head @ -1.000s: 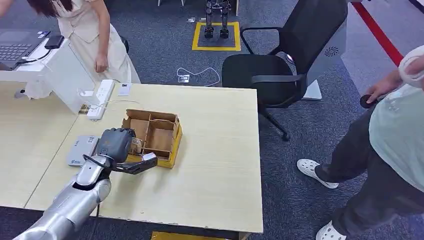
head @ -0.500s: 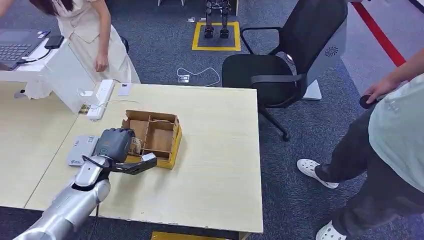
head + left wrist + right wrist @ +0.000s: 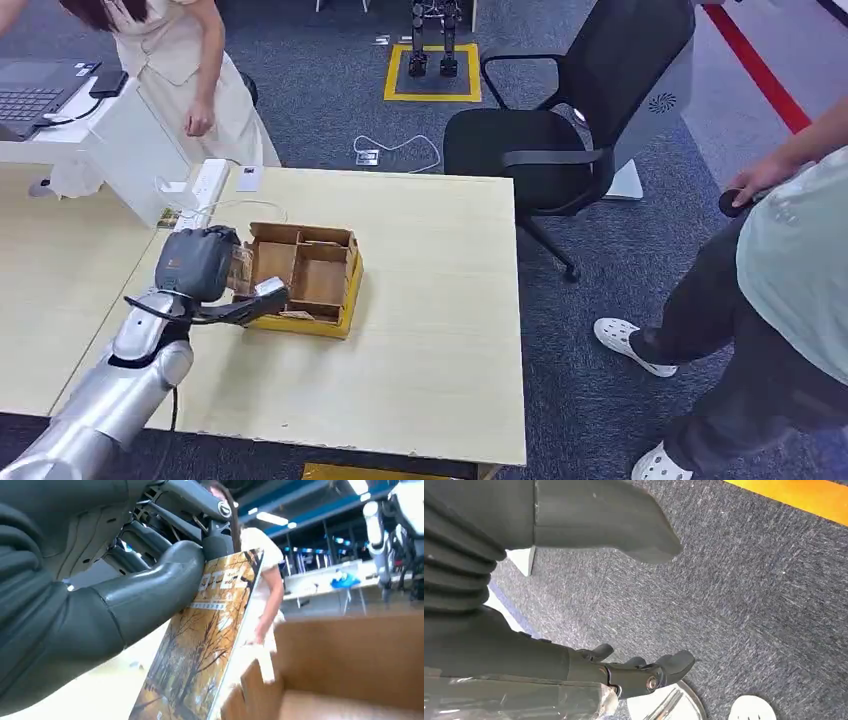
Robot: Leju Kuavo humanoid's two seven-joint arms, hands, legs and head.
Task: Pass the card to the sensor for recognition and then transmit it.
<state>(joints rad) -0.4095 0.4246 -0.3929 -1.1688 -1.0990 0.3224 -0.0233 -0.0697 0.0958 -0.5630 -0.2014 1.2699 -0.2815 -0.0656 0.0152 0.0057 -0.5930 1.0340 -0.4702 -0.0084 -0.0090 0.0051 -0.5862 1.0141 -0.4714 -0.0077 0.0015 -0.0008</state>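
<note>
Over table (image 3: 430,300), left of box (image 3: 305,275): left hand (image 3: 200,265) pinches card (image 3: 205,640) between thumb and fingers (image 3: 200,500).
Card: autumn-tree print, tilted, beside the box's cardboard wall.
Right hand (image 3: 574,630): above grey carpet (image 3: 749,580), fingers apart, holding nothing.

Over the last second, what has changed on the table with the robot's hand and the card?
The left hand has shifted slightly left, still beside the box's left wall, still holding the card. The sensor it now covers was visible earlier. The box, table and chair stayed put.
</note>
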